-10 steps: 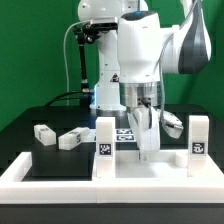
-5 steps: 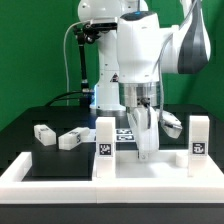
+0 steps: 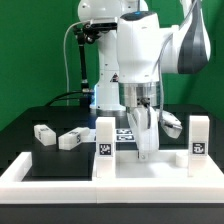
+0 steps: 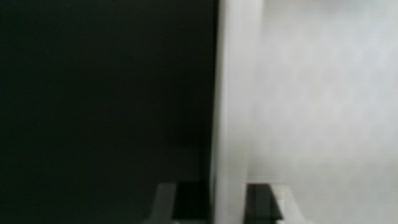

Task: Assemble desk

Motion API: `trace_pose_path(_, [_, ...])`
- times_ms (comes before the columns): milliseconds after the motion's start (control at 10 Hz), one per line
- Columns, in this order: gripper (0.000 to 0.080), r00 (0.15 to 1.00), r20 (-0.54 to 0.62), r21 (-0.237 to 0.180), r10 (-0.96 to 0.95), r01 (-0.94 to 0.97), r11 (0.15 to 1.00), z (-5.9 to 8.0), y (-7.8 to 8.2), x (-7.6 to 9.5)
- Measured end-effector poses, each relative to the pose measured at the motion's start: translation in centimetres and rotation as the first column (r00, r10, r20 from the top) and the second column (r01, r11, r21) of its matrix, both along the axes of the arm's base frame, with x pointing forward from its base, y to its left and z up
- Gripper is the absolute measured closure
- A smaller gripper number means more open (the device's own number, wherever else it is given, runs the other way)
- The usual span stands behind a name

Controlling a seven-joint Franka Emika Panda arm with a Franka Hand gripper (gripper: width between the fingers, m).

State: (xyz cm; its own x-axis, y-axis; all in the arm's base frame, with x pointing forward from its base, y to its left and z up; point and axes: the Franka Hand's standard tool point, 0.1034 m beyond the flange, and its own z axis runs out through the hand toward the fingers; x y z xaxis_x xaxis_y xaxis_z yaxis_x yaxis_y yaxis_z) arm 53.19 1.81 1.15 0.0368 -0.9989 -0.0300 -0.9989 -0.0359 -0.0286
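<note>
Tabletop (image 3: 170, 166) lies flat and white, two tagged legs (image 3: 104, 138) upright; jaws' grip cannot be told.

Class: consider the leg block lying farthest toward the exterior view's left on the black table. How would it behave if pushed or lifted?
The leg block looks like rigid moulded plastic, so it probably stays stiff. Its square section and flat resting side suggest it would slide, not roll. Being small, it is likely light.
</note>
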Motion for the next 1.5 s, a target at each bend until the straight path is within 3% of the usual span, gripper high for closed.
trace_pose_path(200, [0.0736, 0.989, 0.062, -0.065, 0.137, -0.133, 0.989, 0.1, -3.0, -1.8])
trace_pose_path(300, [0.0739, 0.980, 0.064, -0.079, 0.187, -0.181, 0.980, 0.1, -3.8, -2.2])
trace_pose_path(500, [0.0739, 0.972, 0.035, -0.049, 0.233, -0.231, 0.972, 0.1, -3.5, -2.8])
trace_pose_path(800, [0.0739, 0.890, 0.029, -0.076, 0.456, -0.453, 0.888, 0.2, -4.6, -2.6])
trace_pose_path(1000, [0.0739, 0.694, 0.013, -0.061, 0.719, -0.718, 0.694, 0.6, -6.7, -1.8])
trace_pose_path(1300, [0.0739, 0.499, -0.008, -0.066, 0.867, -0.865, 0.498, 0.7, -7.2, -1.6])
trace_pose_path(1400, [0.0739, 0.408, -0.010, -0.069, 0.913, -0.911, 0.406, 0.7, -7.7, -1.4])
trace_pose_path(1500, [0.0739, 0.298, -0.008, -0.074, 0.955, -0.952, 0.296, 1.0, -9.2, -1.0])
